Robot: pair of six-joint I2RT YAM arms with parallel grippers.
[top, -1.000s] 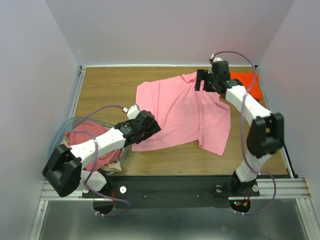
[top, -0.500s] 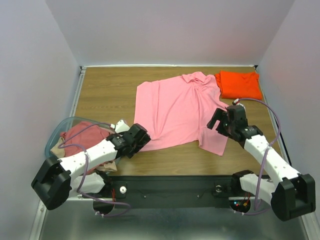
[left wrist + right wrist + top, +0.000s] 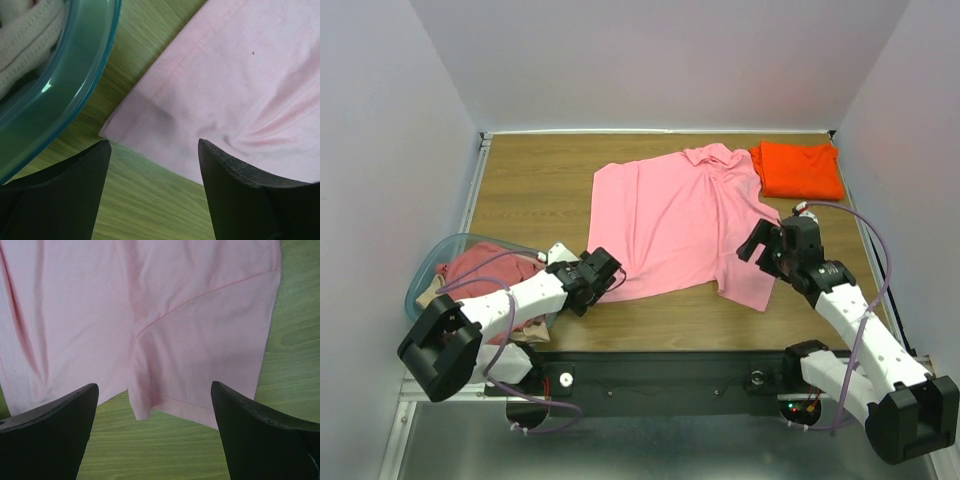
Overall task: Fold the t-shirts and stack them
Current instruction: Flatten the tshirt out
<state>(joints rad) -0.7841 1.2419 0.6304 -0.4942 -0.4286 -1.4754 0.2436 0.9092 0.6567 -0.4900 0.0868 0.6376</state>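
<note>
A light pink t-shirt (image 3: 680, 225) lies spread flat on the wooden table. A folded bright orange t-shirt (image 3: 800, 169) lies at the back right. My left gripper (image 3: 611, 280) is open and empty, low over the pink shirt's near left hem corner (image 3: 130, 122). My right gripper (image 3: 757, 245) is open and empty, above the pink shirt's near right sleeve (image 3: 210, 340). A dusty rose shirt (image 3: 485, 266) and a tan one (image 3: 25, 35) sit in the tub.
A clear bluish plastic tub (image 3: 430, 275) stands at the near left, close beside my left gripper; its rim shows in the left wrist view (image 3: 75, 85). White walls enclose the table on three sides.
My right arm swung from the back of the table down to the pink shirt's near right sleeve. My left gripper slid down toward the shirt's near left corner.
</note>
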